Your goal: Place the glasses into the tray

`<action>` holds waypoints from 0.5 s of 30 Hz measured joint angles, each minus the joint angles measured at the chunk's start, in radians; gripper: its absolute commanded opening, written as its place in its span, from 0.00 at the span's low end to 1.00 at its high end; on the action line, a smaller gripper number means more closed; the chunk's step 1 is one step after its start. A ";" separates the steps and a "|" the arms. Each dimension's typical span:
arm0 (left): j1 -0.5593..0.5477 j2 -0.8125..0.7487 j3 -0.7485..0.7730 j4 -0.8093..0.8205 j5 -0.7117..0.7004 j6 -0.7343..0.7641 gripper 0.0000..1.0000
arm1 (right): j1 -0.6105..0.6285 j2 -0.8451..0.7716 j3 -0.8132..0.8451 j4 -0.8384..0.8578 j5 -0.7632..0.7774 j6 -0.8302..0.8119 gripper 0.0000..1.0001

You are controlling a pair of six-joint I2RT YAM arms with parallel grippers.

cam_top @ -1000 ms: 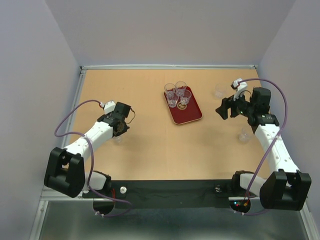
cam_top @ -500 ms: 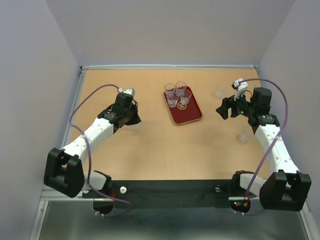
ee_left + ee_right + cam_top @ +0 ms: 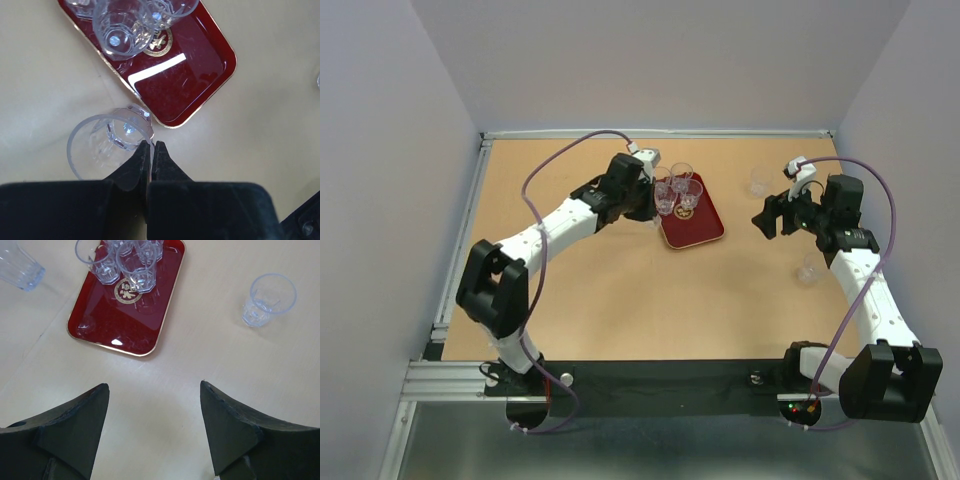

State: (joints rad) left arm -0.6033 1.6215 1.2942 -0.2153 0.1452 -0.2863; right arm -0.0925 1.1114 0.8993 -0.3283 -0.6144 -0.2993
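- Left gripper (image 3: 152,148) is clamped on the rim of one glass (image 3: 111,145), with the wall pinched between its fingers. A second ago it was way over at the mid-left of the table (image 3: 620,290). The arm has since swung across, and it now sits right at the near-left edge of the tray (image 3: 698,228).
- That held glass is tipped over. Its mouth faces back at the wrist camera and its base points away toward the tray's gold rim. It looks just beside the rim, but I can't tell if it's touching.
- Tray hasn't budged. In the top view its long axis runs diagonally, far-left to near-right. The glasses on it (image 3: 690,192) stand upright, bunched at the far end by the gold emblem (image 3: 159,42), and the near half is bare.
- Right gripper (image 3: 763,218) has its fingers spread wide with nothing between them. It hovers off to the tray's right, same spot as before.
- Two loose glasses are upright on the right side of the table. One (image 3: 760,180) is beyond that gripper and the other (image 3: 810,270) is by its forearm. Neither has moved.
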 measured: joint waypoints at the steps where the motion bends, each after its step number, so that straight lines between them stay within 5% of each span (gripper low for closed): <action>1: -0.022 0.038 0.030 -0.005 -0.003 0.003 0.00 | 0.000 0.000 0.000 0.000 0.000 0.000 0.78; 15: -0.123 0.260 0.200 -0.014 -0.058 -0.001 0.00 | -0.001 0.000 0.000 0.000 0.000 0.000 0.78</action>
State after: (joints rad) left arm -0.7265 1.8816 1.4944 -0.2291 0.0872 -0.2874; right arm -0.0933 1.1114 0.8993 -0.3283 -0.6144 -0.2996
